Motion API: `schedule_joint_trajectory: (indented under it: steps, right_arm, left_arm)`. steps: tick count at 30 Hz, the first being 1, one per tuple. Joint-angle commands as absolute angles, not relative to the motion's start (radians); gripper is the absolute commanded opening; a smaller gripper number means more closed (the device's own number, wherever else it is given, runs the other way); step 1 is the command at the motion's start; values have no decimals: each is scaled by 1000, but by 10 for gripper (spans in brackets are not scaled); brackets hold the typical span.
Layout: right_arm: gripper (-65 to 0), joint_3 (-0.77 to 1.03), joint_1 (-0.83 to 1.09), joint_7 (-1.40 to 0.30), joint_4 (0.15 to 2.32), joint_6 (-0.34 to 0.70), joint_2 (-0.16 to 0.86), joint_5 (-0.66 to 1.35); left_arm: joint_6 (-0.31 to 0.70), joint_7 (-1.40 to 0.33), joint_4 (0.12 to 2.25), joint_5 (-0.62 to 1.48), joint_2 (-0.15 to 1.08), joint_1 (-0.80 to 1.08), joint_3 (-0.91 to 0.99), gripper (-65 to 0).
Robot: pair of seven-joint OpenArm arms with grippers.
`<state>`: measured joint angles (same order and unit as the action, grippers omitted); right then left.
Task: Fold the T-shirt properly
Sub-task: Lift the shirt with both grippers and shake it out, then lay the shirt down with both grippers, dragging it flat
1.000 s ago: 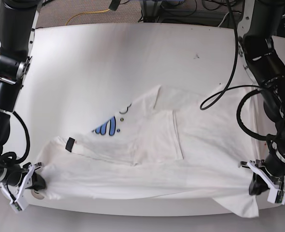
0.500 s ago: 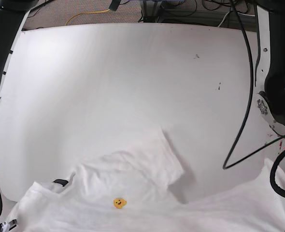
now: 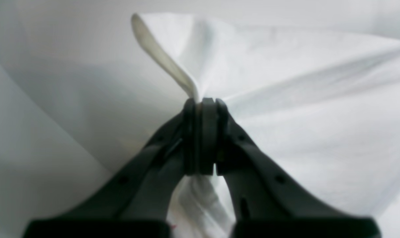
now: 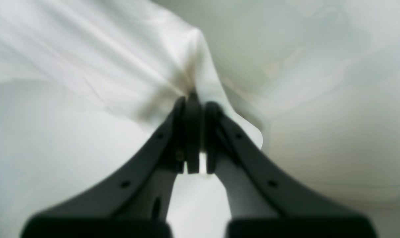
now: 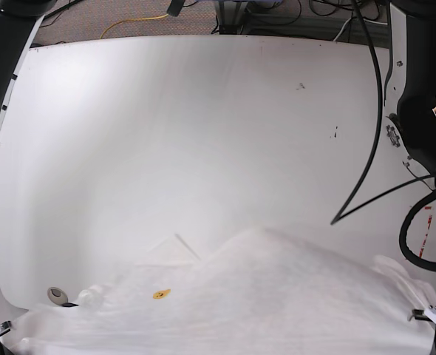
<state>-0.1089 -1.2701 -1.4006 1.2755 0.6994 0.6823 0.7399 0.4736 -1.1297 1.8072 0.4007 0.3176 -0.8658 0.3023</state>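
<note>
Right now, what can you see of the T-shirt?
The T-shirt is white, thin, cotton-looking fabric, bunched and billowing along the table's near edge. One small yellow-orange print mark shows. The left gripper and right gripper are each shut on a pinched edge, fabric loose between them. Most of the print is hidden.

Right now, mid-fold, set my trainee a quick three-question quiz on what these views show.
1. True or false: both sets of jaws are clamped shut on the T-shirt.
2. Where does the shirt sit on the table? A) near edge B) far edge C) middle.
3. Fill in: a small ____ printed mark shows on the cloth.

Key: 1 true: the left gripper and right gripper each pinch white cloth. 2 A. 3 yellow.
</note>
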Motion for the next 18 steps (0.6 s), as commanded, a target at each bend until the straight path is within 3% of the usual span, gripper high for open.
schedule_joint_trajectory:
  steps: [1, 12, 18]
  right_arm:
    - [-650, -59, -1306, -1396, 1287, 698, 694, 720]
    - [-650, 200, -952, -1368, 1320, 698, 647, 720]
    - [-650, 295, -771, -1371, 1380, 698, 625, 720]
  left_arm:
    - [464, -1107, 1848, 384, 329, -855, 308, -650]
    - [466, -1101, 1885, 386, 283, -568, 377, -650]
    - [529, -1107, 1913, 387, 257, -432, 383, -650]
